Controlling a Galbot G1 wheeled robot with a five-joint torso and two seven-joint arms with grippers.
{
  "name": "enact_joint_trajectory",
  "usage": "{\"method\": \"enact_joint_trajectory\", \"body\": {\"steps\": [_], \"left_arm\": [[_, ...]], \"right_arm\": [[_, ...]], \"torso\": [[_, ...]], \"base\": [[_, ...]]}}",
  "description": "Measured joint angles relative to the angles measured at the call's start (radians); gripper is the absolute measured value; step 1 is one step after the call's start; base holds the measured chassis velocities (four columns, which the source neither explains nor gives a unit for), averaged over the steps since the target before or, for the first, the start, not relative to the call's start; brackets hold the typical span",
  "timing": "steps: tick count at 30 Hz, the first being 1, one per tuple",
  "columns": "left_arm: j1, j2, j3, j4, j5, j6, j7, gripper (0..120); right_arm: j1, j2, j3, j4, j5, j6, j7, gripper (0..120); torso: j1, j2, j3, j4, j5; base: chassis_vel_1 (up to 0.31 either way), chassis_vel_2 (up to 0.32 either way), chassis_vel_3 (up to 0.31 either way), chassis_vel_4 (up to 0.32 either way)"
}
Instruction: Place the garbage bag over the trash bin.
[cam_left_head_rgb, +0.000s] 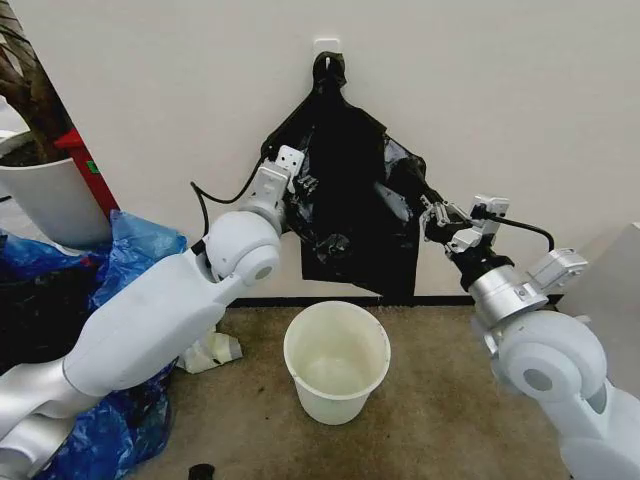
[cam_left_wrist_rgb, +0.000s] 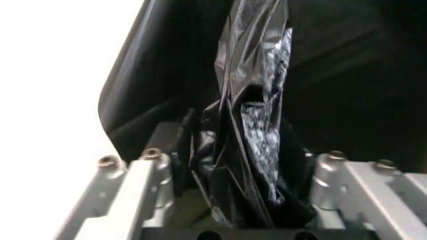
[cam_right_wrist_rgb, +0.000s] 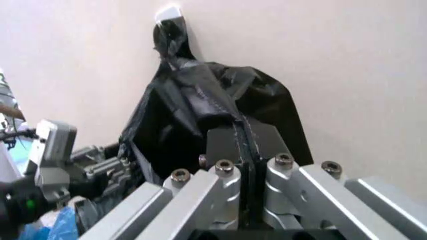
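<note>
Left claw (cam_left_head_rgb: 303, 186) at centre-left of the head frame, up against the wall: part open, closing on a bunched fold of the garbage bag (cam_left_head_rgb: 350, 190). In the left wrist view the black film (cam_left_wrist_rgb: 247, 165) is wadded between both fingers (cam_left_wrist_rgb: 179, 155) and runs up out of the claw.

Right claw (cam_left_head_rgb: 432, 215) right of centre, at the bag's right edge. In the right wrist view the pads (cam_right_wrist_rgb: 230, 145) are pressed together with a thin seam of bag (cam_right_wrist_rgb: 200, 105) pinched between them.

Bag hangs flat on the wall from a white hook (cam_left_head_rgb: 327, 46), upper centre, spread between the two claws.

Trash bin (cam_left_head_rgb: 337, 362) stands upright on the carpet floor (cam_left_head_rgb: 440, 420), lower centre, directly below the bag and apart from it, open-topped, no bag on it.

Blue plastic bags (cam_left_head_rgb: 130, 250) heaped at left; white plant pot (cam_left_head_rgb: 50, 195) upper left.
</note>
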Motion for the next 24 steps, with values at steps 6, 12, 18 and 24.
{"method": "enact_joint_trajectory", "body": {"steps": [6,12,18,24], "left_arm": [[0.014,-0.003,-0.005,-0.01,-0.018,-0.012,0.002,22],[0.014,0.001,-0.014,-0.015,-0.032,-0.033,0.022,1],[0.028,0.015,-0.03,-0.025,-0.033,-0.038,0.034,0],[0.041,0.024,-0.04,-0.037,-0.033,-0.038,0.036,0]], "right_arm": [[-0.007,-0.006,0.014,0.003,0.005,0.004,-0.006,8],[-0.017,-0.012,0.026,0.001,0.007,0.006,-0.008,4],[-0.015,-0.009,0.02,-0.015,0.017,0.009,-0.01,0],[-0.023,-0.001,0.015,-0.014,0.015,0.008,-0.01,0]], "torso": [[0.0,0.0,0.0,-0.0003,0.0001],[0.0,0.0,0.0,-0.0003,0.0002],[0.0,0.0,0.0,-0.0001,0.0001],[0.0,0.0,0.0,-0.0001,0.0002]], "base": [[0.0,0.0,0.0,0.0],[0.0,0.0,0.0,0.0],[0.0,0.0,0.0,0.0],[0.0,0.0,0.0,0.0]]}}
